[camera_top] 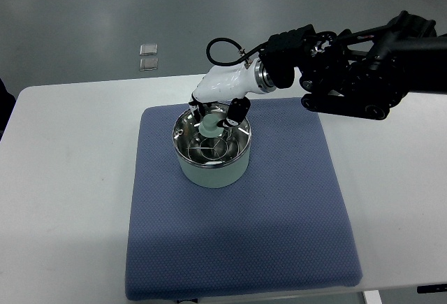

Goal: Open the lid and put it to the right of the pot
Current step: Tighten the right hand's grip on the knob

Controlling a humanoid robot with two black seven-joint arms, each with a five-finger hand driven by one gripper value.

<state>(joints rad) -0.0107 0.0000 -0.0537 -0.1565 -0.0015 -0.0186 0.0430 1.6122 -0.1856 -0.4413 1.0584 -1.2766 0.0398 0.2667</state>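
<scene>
Reaching in from the right edge, the right hand (218,112) hangs over the pot (211,149), which stands on the blue mat (279,234) on the white table (63,178), towards the mat's upper left part. Going from the left: no left arm shows anywhere. Next comes the pot, a pale green, round vessel with a shiny glass lid (209,145) seated in its rim; the wire rack or reflections beneath show through the glass. At the lid's middle sits a pale green knob (209,126), and the fingers (237,112) are drawn in narrowly around it, seemingly pinching it, though whether they truly bear on it is hard to tell from above. The lid looks level and still seated, so the step in hand is the grasp, with the lift not yet done. The next move calls for a firm hold on the small knob, a straight rise clear of the rim, then a carry across to the bare mat right of the pot. No brand, label or writing can be read anywhere.
</scene>
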